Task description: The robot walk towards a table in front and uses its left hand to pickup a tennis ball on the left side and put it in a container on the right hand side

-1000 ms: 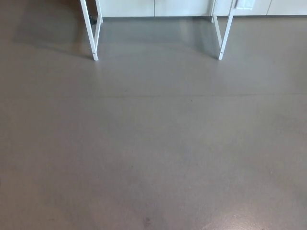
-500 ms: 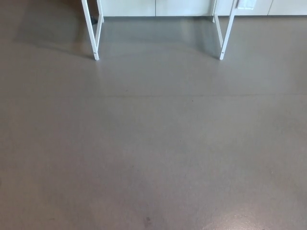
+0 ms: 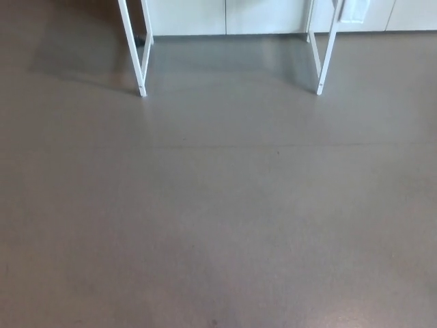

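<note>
Hands are out of sight: neither the left hand nor the right hand enters the head view, so whether each is apart or together cannot be told. Grey floor (image 3: 218,219) fills almost the whole picture. At the top stand two white legs of the worktop, the left leg (image 3: 134,51) and the right leg (image 3: 326,58), with pale cabinet fronts (image 3: 225,15) behind them. Compared with half a second ago, the whole scene has slid slightly downward, so the legs sit a little lower in the picture. That is the camera moving, which suggests the robot is stepping toward the worktop. Its top surface lies above the frame, so the tennis ball and the container cannot be seen. The task appears to be in its approach stage, with more walking needed before any reach.
</note>
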You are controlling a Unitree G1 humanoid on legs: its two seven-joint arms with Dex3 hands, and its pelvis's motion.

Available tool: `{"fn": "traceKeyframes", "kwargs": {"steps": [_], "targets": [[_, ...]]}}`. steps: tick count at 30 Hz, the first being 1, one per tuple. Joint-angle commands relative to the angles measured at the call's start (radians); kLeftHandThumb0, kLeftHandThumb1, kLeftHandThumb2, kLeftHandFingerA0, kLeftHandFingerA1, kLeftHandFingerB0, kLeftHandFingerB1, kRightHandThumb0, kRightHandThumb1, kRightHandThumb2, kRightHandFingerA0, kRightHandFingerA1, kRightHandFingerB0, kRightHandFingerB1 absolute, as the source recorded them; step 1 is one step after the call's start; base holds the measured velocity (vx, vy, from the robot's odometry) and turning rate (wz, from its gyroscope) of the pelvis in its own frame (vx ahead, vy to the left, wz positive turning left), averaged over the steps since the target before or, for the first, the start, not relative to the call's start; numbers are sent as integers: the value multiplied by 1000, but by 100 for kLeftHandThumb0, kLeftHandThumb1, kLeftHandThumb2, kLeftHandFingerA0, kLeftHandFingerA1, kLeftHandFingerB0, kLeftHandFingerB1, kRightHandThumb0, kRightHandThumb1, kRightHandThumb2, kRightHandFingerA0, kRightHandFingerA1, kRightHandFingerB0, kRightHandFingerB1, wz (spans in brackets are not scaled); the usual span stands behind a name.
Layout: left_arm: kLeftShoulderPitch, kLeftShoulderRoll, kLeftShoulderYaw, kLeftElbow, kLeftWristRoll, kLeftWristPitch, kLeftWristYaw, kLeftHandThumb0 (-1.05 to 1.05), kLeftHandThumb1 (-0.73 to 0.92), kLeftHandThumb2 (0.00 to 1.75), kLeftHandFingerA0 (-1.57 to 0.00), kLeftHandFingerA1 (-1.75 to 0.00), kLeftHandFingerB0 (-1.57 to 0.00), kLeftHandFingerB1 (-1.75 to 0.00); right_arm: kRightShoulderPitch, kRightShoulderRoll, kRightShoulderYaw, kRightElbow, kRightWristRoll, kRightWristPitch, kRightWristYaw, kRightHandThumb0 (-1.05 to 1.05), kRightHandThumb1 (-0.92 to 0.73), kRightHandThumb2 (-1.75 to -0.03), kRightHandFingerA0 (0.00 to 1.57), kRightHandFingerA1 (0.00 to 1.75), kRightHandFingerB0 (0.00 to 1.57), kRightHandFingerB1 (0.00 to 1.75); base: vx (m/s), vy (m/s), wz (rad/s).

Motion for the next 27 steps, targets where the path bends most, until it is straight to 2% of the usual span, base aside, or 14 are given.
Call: {"fn": "traceKeyframes", "kwargs": {"steps": [1,2,4,5,6,7,15,16,18,19,20,21,22,27], "targets": [[3,14,-2,-14,-14,-21,0,-22,56,57,-36,-33,-27,-30,0,-11,5,12,8,-23,4,-14,-53,-57,51,44,38,39,65,214,-24],[10,16,-7,-23,-9,-24,-3,-28,55,62,-30,-34,-24,-33,4,-8,5,2,9,-21,-1,-14,-52,-56,51,45,38,39,116,278,-28],[7,17,-10,-24,-8,-19,1,-27,55,62,-30,-34,-25,-33,2,-8,4,4,12,-20,-1,-14,-51,-56,51,45,38,39,140,478,-16],[1,19,-10,-13,-9,-24,2,-18,40,83,-25,-50,-15,-45,2,-7,5,1,11,-18,-5,-15,-52,-56,52,45,38,39,41,288,-44],[-2,20,-11,-8,-10,-25,3,-18,40,83,-25,-50,-15,-45,1,-7,5,0,11,-17,-6,-15,-52,-56,52,45,38,39,28,276,-13],[-1,18,-11,-10,-11,-25,5,-20,57,57,-36,-33,-28,-30,2,-7,6,-2,10,-17,-7,-16,-51,-56,52,45,38,39,123,188,4],[19,19,-24,-35,-6,-25,8,-23,57,57,-35,-33,-27,-30,5,-11,12,8,5,-28,-4,-15,-53,-57,52,45,38,39,215,-10,6],[20,20,-28,-41,-7,-21,4,-30,54,63,-30,-35,-25,-34,2,-10,11,5,6,-22,-9,-12,-52,-55,55,44,39,38,280,-149,17],[18,21,-30,-39,-6,-24,6,-30,53,63,-31,-35,-25,-34,3,-9,9,0,12,-21,-5,-11,-52,-55,55,45,39,38,154,-208,15],[18,19,-31,-42,-7,-20,10,-19,40,83,-25,-51,-14,-45,3,-10,10,-2,10,-19,-6,-13,-51,-55,55,45,39,38,360,-256,35],[18,19,-31,-43,-7,-18,12,-19,40,83,-25,-51,-14,-45,3,-10,11,-3,9,-18,-6,-13,-51,-55,55,45,39,38,308,-318,-66],[20,19,-32,-47,-8,-19,10,-22,57,57,-35,-33,-27,-30,3,-11,11,-2,9,-19,-6,-12,-51,-55,54,45,39,38,424,-56,60],[20,20,-33,-43,-7,-20,9,-30,54,63,-31,-35,-25,-34,6,-12,13,-2,8,-21,-5,-15,-53,-57,54,45,38,39,421,-21,33],[17,26,-30,-27,-10,-25,0,-23,58,57,-35,-32,-26,-30,4,-13,14,12,9,-31,0,-13,-52,-56,54,46,39,39,284,-103,-1]]}}
